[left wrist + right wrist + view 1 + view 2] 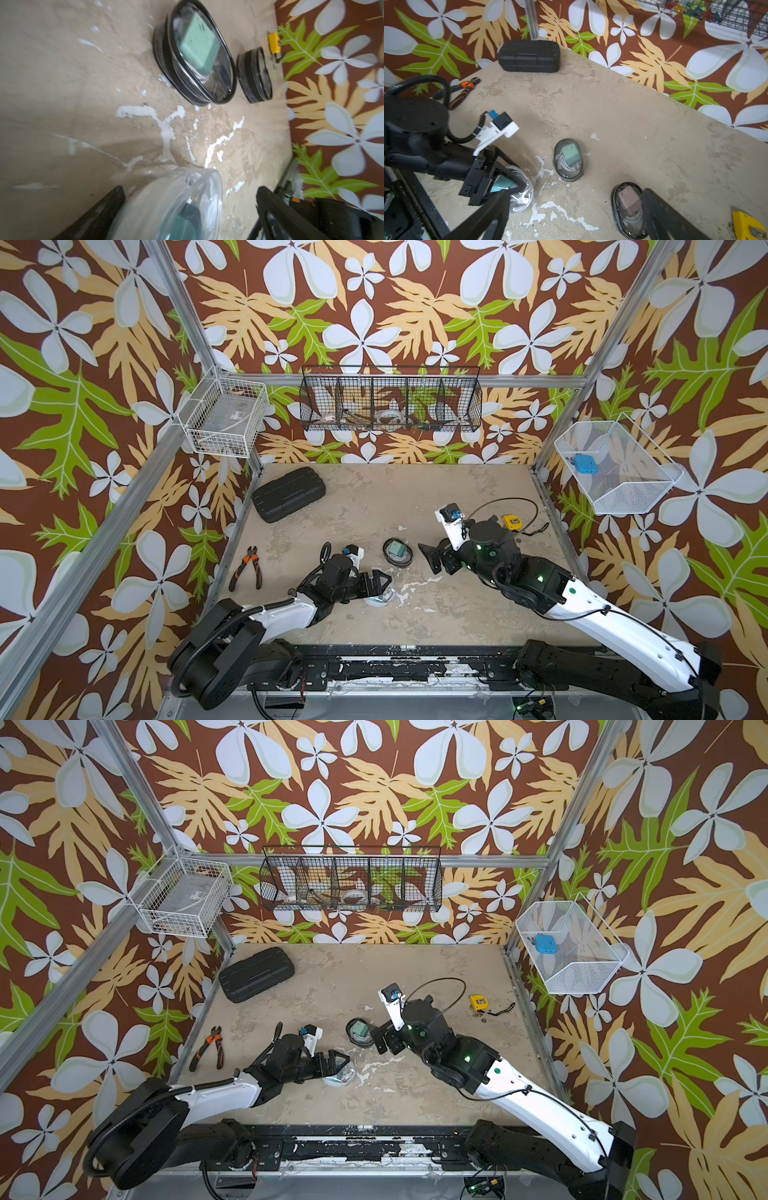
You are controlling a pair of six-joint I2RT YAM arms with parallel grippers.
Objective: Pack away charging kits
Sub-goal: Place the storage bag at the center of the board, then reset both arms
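- Both jaws stand wide: the left gripper [384, 583] straddles the clear pouch [380, 599] without gripping it; the right gripper [430, 558] holds nothing.
- Mint pouch [397, 551], plug [570, 154] and cable [561, 163] inside, lies on the table [457, 614]; the clear pouch, teal plug [503, 184] inside, lies near it, toward the robot.
- Pink pouch [627, 207], also filled, lies near the mint one, on the right gripper's side.
- All three kits look packed; whether the zips are shut, I cannot tell.
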